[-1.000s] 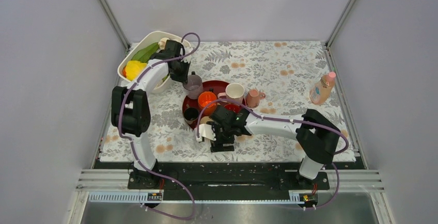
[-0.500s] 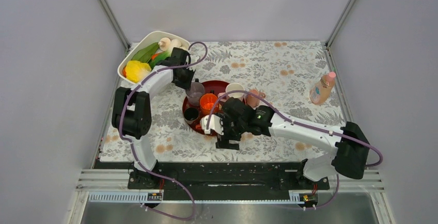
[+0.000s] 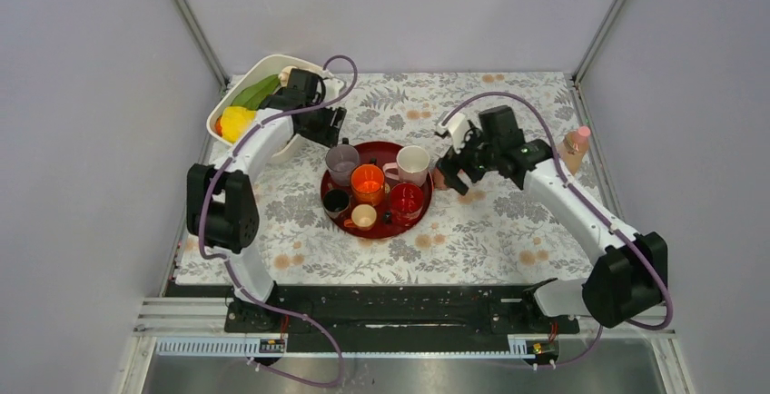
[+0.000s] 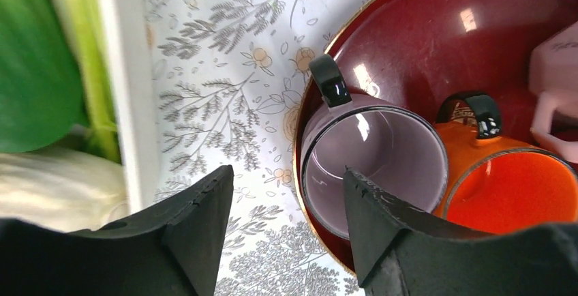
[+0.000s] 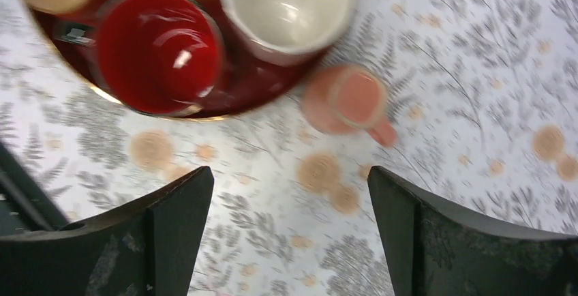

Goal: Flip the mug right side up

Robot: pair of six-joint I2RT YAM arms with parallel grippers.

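A lilac mug (image 4: 373, 159) with a black handle stands mouth up at the back left of the red tray (image 4: 436, 37), also seen from above (image 3: 341, 160). My left gripper (image 4: 287, 172) hangs open just left of and above it, holding nothing; from overhead it (image 3: 331, 127) sits between mug and bin. A small pink mug (image 5: 347, 98) stands on the cloth right of the tray, apparently base up. My right gripper (image 5: 290, 170) is open above the cloth near it, and from above the gripper (image 3: 454, 172) covers most of that mug.
The tray (image 3: 381, 149) also carries an orange mug (image 3: 367, 179), a cream mug (image 3: 413, 162), a red mug (image 3: 405, 200), a black cup (image 3: 336, 201) and a tan cup (image 3: 363, 217). A white bin of vegetables (image 3: 227, 103) stands back left, a pink-capped bottle (image 3: 570, 153) far right.
My left gripper opened, let go of the lilac mug and rose a little. The right arm swung from the tray's front edge over to the pink mug on the right.
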